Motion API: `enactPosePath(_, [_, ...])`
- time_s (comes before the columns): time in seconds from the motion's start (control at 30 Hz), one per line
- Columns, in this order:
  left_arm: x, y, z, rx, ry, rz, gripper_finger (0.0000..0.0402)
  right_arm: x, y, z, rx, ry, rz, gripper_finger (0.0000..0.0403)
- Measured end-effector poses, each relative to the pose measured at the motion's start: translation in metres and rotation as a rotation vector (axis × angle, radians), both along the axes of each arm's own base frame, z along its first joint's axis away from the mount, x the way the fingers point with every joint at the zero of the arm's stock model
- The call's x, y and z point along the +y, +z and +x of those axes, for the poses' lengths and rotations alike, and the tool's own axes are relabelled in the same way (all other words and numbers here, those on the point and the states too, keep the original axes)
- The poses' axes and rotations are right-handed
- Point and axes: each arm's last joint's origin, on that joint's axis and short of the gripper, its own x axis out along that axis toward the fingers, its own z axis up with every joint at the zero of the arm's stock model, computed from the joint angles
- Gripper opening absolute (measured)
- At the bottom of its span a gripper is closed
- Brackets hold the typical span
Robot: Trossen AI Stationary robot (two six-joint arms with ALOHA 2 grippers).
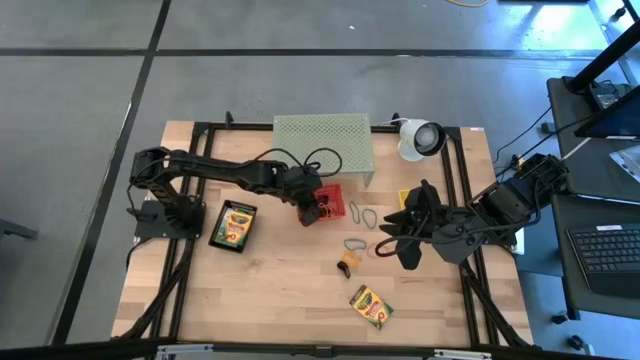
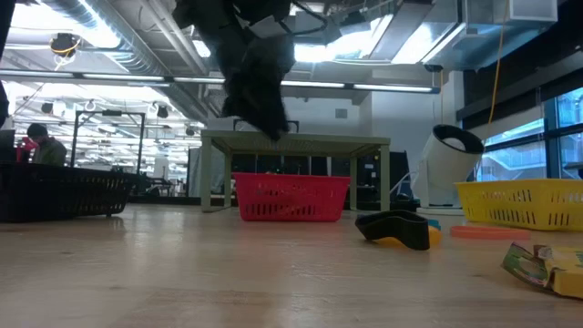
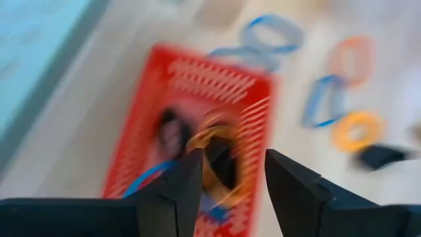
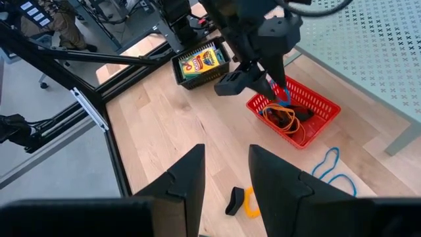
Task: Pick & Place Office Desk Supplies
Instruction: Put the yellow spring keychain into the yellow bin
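The left gripper (image 1: 312, 212) hangs directly above the small red plastic mesh basket (image 1: 333, 203), which sits on the wooden slatted table (image 1: 280, 290) just in front of the pale green perforated metal stand (image 1: 322, 140). Its fingers (image 3: 174, 191) stand apart with nothing between them. Inside the basket lie orange and blue rubber-band loops (image 4: 283, 117) and a dark clip.

The right gripper (image 1: 392, 240) hovers over the table's right half; its fingers (image 4: 184, 181) are parted with a gap, gripping nothing.

Loose blue rubber-band loops (image 1: 362, 214) lie on the table just beside the basket. A dark clip with an orange band (image 1: 348, 262) rests near the table's centre. One yellow-and-green crayon box (image 1: 371, 306) lies flat toward the front edge; another (image 1: 236, 223) sits in a black tray on the left side. A white round lamp-like device (image 1: 420, 138) stands beside the stand.
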Motion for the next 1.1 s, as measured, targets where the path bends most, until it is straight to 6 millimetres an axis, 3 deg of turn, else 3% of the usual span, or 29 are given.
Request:
enactPosePath(0.23, [-0.031,0.019,0.017,-0.266,-0.246,-0.188,0.0157,0.002,-0.004,0.002,0.012,0.010,-0.020,0.0119])
enactPosePath(0.4, [-0.061,0.034,0.023,-0.418,-0.316,-0.334,0.0143,0.014,-0.038,0.019,0.190,0.139,-0.057,0.0119])
enactPosePath(0.63, [-0.092,0.045,0.018,-0.499,-0.291,-0.280,0.0117,0.019,-0.085,0.039,0.308,0.180,-0.128,0.0119])
enactPosePath(0.87, [-0.101,0.064,-0.028,-0.376,-0.239,-0.131,0.0100,0.020,-0.137,0.053,0.332,0.293,-0.149,0.0119])
enactPosePath(1.1, [-0.103,0.075,-0.085,-0.518,-0.131,-0.139,0.0100,0.009,-0.205,0.055,0.362,0.421,-0.122,0.0120])
